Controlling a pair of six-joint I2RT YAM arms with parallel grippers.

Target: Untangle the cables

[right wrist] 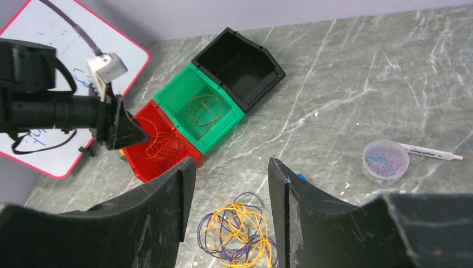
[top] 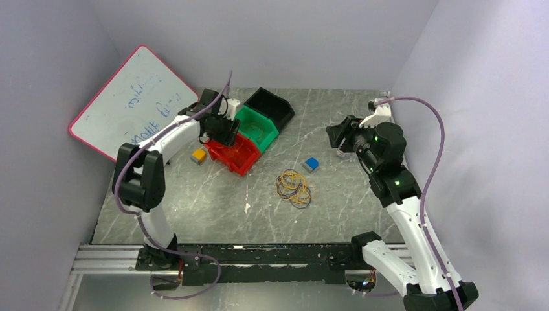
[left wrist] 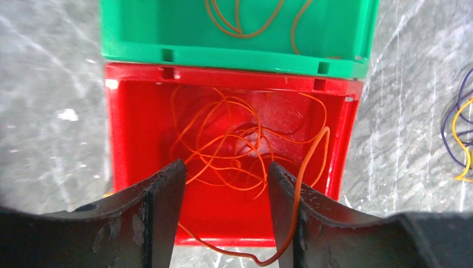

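Observation:
A clump of yellow and dark purple cables (top: 294,188) lies on the table's middle; it shows in the right wrist view (right wrist: 240,229) and at the left wrist view's edge (left wrist: 460,134). An orange-red cable (left wrist: 223,151) lies loose in the red bin (left wrist: 128,139). One strand runs over the bin's near wall and across my left gripper's right finger (left wrist: 290,206). An orange cable (left wrist: 240,22) lies in the green bin (left wrist: 167,33). My left gripper (left wrist: 226,167) is open above the red bin (top: 233,155). My right gripper (right wrist: 231,164) is open and empty, high over the table's right side.
A black bin (top: 272,107) stands behind the green bin (top: 256,126). A whiteboard (top: 129,100) leans at the back left. A small yellow block (top: 199,155) and a blue block (top: 311,164) lie on the table. A clear cup of paper clips (right wrist: 385,162) and a pen (right wrist: 432,152) lie right.

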